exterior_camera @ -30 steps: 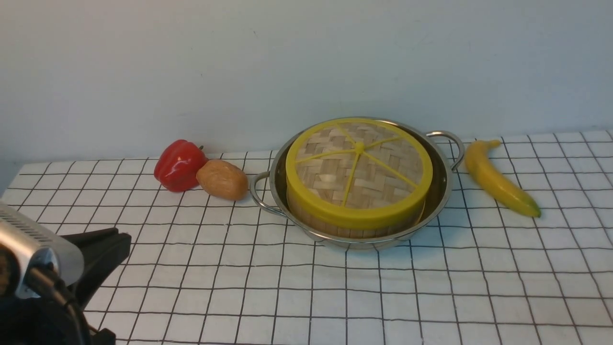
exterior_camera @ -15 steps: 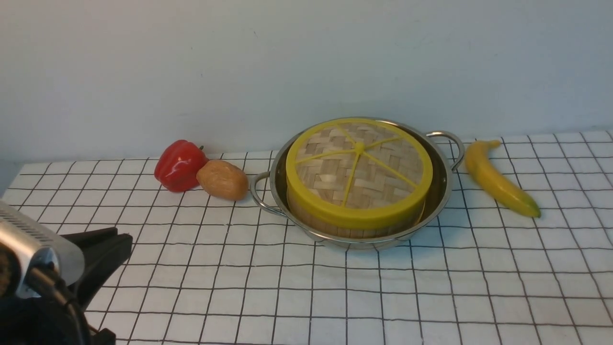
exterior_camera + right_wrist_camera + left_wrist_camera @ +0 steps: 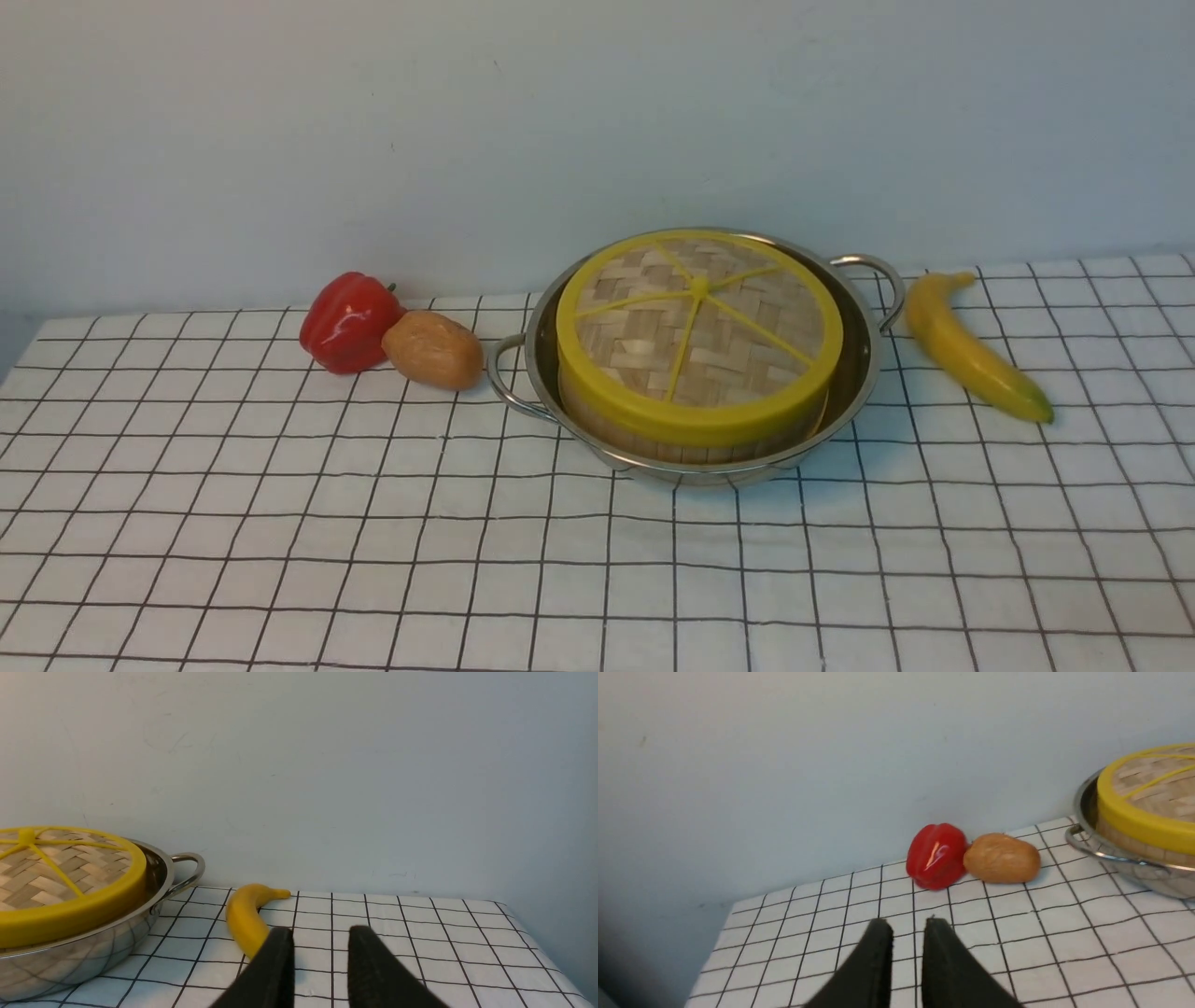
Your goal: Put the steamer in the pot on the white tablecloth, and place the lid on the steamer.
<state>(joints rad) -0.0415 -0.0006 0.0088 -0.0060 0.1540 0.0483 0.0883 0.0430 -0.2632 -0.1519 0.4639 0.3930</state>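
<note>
The steamer [image 3: 653, 441] sits inside the pot [image 3: 864, 373] on the white tablecloth [image 3: 373, 560]. Only its bamboo side wall shows, because the lid [image 3: 700, 327] lies flat on top of it. Neither gripper appears in the front view. In the left wrist view my left gripper [image 3: 908, 921] hovers over the cloth, well short of the pot [image 3: 1125, 868] and lid [image 3: 1148, 793]; its fingers stand apart with nothing between them. In the right wrist view my right gripper [image 3: 320, 931] is open and empty, off to the side of the pot [image 3: 93, 947] and lid [image 3: 60, 891].
A red pepper [image 3: 347, 322] and a brown walnut-like piece [image 3: 433, 349] lie to the left of the pot, by the wall. A banana [image 3: 971, 350] lies to its right. The cloth's edges show at the far left [image 3: 710, 961] and far right [image 3: 537, 956].
The left arm, seen at the lower left of the front view before, has drawn back out of that view. Pot, steamer and lid have not moved.
</note>
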